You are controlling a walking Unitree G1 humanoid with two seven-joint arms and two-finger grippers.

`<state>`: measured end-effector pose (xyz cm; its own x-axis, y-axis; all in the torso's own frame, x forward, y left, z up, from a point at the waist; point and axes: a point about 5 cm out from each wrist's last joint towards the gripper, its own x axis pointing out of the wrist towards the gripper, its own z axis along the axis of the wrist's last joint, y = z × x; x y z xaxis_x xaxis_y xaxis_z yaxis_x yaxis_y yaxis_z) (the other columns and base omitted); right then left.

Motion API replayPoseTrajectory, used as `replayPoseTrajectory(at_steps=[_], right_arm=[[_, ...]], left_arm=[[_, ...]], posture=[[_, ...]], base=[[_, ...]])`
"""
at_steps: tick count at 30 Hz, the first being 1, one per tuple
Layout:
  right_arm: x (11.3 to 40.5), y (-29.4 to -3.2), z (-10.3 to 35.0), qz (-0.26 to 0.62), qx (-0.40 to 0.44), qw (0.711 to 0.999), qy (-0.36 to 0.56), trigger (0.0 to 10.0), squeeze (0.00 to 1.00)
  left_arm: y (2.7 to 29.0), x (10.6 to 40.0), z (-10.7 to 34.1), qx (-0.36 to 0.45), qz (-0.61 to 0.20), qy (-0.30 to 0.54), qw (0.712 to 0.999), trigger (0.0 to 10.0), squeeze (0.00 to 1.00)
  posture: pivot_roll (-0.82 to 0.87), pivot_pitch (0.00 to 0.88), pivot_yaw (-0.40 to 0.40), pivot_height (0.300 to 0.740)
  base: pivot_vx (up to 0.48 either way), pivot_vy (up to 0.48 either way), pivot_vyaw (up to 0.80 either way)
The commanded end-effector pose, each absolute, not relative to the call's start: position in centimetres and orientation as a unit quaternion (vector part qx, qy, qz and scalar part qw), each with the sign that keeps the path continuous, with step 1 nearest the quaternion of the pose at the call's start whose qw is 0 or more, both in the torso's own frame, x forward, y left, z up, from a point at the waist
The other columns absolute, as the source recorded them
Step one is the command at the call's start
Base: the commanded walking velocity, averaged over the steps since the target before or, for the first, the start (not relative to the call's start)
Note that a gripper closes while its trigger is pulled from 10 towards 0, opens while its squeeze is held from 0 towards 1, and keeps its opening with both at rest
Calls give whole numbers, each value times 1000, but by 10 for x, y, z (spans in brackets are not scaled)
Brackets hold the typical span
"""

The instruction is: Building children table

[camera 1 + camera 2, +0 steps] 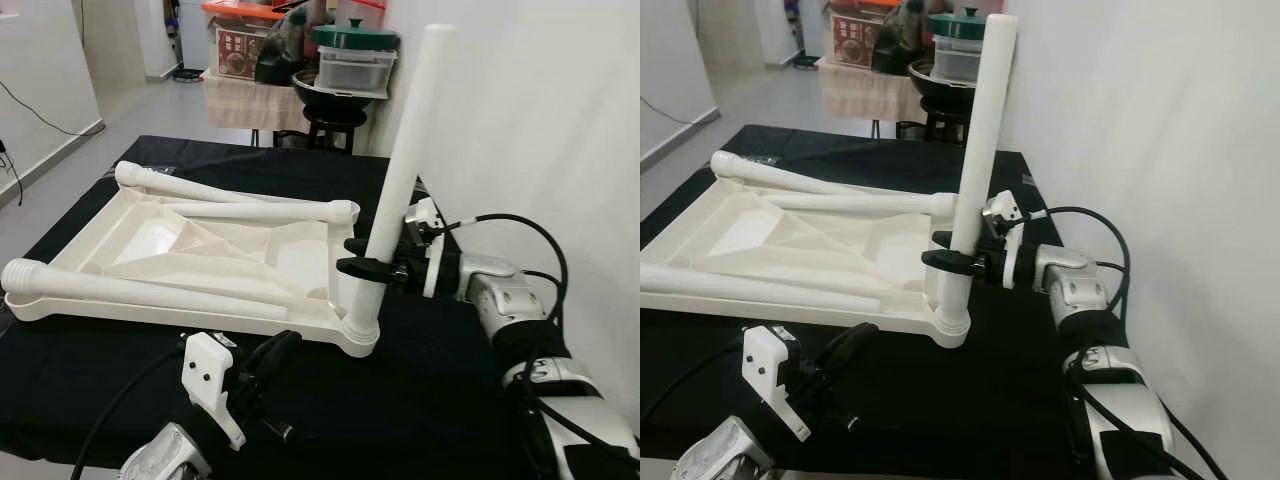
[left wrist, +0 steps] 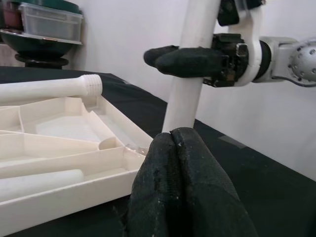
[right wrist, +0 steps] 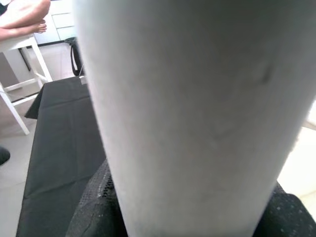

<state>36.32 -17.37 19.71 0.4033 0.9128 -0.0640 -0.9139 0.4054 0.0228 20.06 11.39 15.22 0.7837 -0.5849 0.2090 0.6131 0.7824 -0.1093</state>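
— Right tool first: where is it, and what is it doing?

— It reaches in from the right edge of the black-covered table and is clamped round the upright white leg, one black finger on each side, low on the shaft. In the right wrist view that leg stands hard against the lens.

— And the leg itself?

— Nearly upright, leaning a little to the right, its foot seated in the socket at the near right corner of the upturned white tabletop.

— Where does the tabletop lie?

— Underside up on the table, toward the left and middle. Three loose white legs rest across its ribs, one along its near edge and two crossing toward its far left corner.

— Left tool?

— Left tool hovers at the table's near edge, just short of the tabletop's rim, fingers pressed together with nothing between them.

— Any writing?

— A printed box sits beyond the far edge beside a green-lidded pot; its lettering is too small to read.
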Motion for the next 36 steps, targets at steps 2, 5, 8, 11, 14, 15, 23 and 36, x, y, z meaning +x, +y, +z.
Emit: replayPoseTrajectory(at_steps=[2,5,8,11,14,15,23,36], right_arm=[[359,-179,202,537,-14,843,6,0,0],[349,-159,179,489,-14,872,31,0,0],[336,-108,150,208,35,977,35,0,0],[316,-86,139,194,19,979,54,0,0],[321,-82,135,245,21,967,62,0,0],[321,-82,135,245,21,967,62,0,0],[325,-85,148,294,25,954,53,10000,1000],[349,-128,185,513,-41,857,19,10000,0]], left_arm=[[113,201,153,-86,-320,-79,940,10000,0],[115,200,154,-86,-319,-81,940,10000,0],[119,200,155,-85,-319,-82,941,10000,0],[119,201,156,-85,-319,-82,940,10000,0],[117,202,155,-85,-319,-83,940,10000,0],[117,202,155,-85,-319,-83,940,10000,0],[115,204,156,-85,-317,-87,940,10000,0],[111,205,153,-86,-318,-85,940,10000,0]], posture=[[53,0,-116,740],[36,0,-109,740],[12,0,-97,740],[11,0,-91,740],[16,0,-117,740],[16,0,-117,740],[16,0,-116,740],[32,0,-131,740]], base=[[0,0,0],[0,0,0],[0,0,0],[0,0,0],[0,0,0],[0,0,0],[0,0,0],[0,0,0]])
